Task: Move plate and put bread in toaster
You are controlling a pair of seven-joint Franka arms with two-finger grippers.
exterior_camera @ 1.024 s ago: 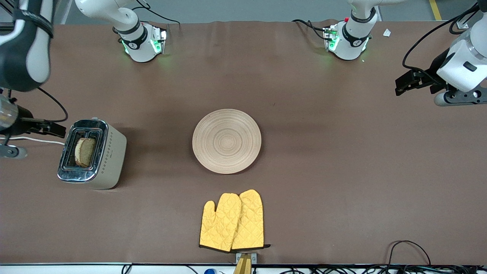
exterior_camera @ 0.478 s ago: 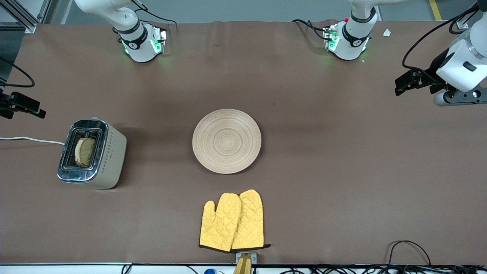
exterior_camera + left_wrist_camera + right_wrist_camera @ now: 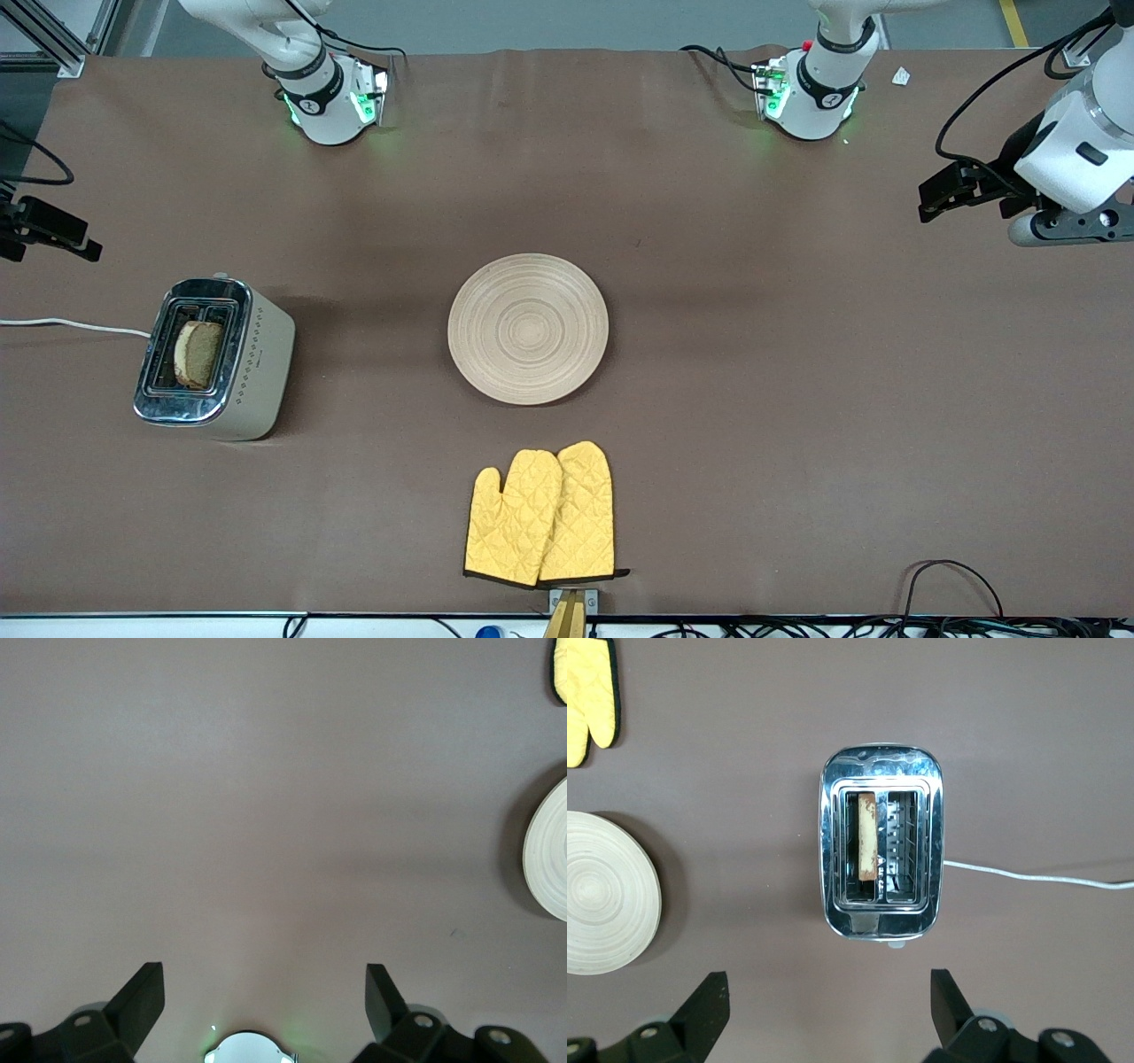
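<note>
Since the bread [image 3: 197, 354] already stands on edge in one slot of the toaster [image 3: 215, 359], I judge the job basically done from my end: the plate [image 3: 528, 329] sits bare at mid tabletop [image 3: 797, 399], nothing on it, and the toaster is near the short edge at the right arm's end, w/ its white cord [image 3: 75, 325] trailing off that edge. In the right wrist view the slice [image 3: 867, 835] fills the slot on the plate's side, the other slot empty; whether the toaster's lever has been pushed down I can't tell. Left pincer [image 3: 946, 191] hangs over the tabletop near the short edge at the left arm's end, fingers [image 3: 139, 999] spread wide, holding nothing, only bare tabletop under it in its wrist view; that arm waits. Right pincer [image 3: 49, 234] is up over the short edge at the right arm's end, above the toaster per its wrist cam, fingers [image 3: 704, 1010] also spread wide and empty. Other stuff: a pair of yellow oven mitts [image 3: 542, 516] lying flat near the long edge closest to the front cam, nearer that cam than the plate, well apart from the toaster. Nothing stands in the way of either arm as far as I can see; what's left, IMO, is parking both arms.
</note>
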